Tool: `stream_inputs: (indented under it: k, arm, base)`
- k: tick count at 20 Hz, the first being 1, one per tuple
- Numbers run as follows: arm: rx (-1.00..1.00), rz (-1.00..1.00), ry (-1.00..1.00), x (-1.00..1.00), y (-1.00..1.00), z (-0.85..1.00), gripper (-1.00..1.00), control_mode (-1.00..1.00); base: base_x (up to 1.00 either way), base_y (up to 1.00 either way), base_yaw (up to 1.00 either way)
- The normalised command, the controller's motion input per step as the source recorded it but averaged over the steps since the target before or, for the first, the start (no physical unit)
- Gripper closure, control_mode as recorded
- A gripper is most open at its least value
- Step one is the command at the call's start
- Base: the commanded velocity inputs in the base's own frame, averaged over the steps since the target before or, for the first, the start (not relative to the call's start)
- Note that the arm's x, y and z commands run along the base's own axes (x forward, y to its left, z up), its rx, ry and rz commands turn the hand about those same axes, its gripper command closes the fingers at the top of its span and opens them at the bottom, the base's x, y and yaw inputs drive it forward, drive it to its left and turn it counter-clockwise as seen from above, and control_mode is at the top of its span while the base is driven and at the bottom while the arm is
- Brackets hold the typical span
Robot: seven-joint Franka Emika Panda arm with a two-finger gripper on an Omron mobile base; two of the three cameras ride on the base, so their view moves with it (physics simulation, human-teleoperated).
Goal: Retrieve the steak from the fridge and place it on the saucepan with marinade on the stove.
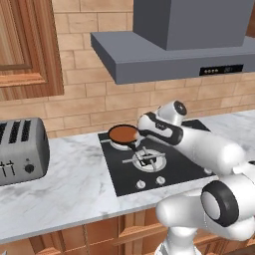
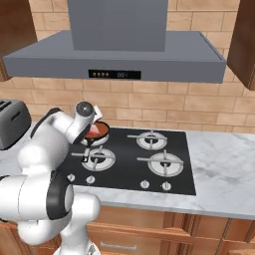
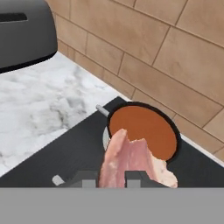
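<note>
The steak [image 3: 131,159], a pinkish-red slab with pale edges, hangs from my gripper [image 3: 111,177], which is shut on it. It hovers just over the near rim of the saucepan [image 3: 173,127], partly covering the reddish-brown marinade [image 3: 146,129]. From the left base the saucepan [image 1: 122,134] sits on the back-left burner of the black stove [image 1: 172,169], with my gripper [image 1: 140,133] at its right edge. From the right base a pink bit of steak [image 2: 94,132] shows over the saucepan [image 2: 101,129] on the stove [image 2: 124,162]. The fridge is out of view.
A grey toaster [image 1: 22,149] stands on the marble counter [image 1: 69,184] left of the stove, also seen as the toaster [image 3: 22,30]. A grey range hood [image 2: 114,55] hangs overhead. A brick wall [image 3: 175,57] lies close behind the pan.
</note>
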Motion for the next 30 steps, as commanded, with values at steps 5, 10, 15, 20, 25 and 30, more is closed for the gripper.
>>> stream_inputs:
  k: [5, 10, 15, 20, 25, 30]
  arm:
    - [0.00, 0.00, 0.00, 0.41, 0.21, -0.25, 1.00, -1.00]
    - [0.00, 0.00, 0.03, 0.37, 0.15, 0.00, 1.00, -1.00]
    - [0.00, 0.00, 0.00, 0.44, 0.13, -0.10, 1.00, -1.00]
    - [0.00, 0.00, 0.00, 0.36, 0.09, -0.15, 1.00, -1.00]
    - [0.00, 0.00, 0.00, 0.35, 0.01, -0.24, 1.00, -1.00]
    - [0.00, 0.00, 0.00, 0.26, 0.00, -0.22, 1.00, -1.00]
  base:
    - [0.00, 0.00, 0.00]
    - [0.00, 0.00, 0.00]
    - [0.00, 0.00, 0.00]
    - [0.00, 0.00, 0.00]
    - [0.00, 0.00, 0.00]
    - [0.00, 0.00, 0.00]
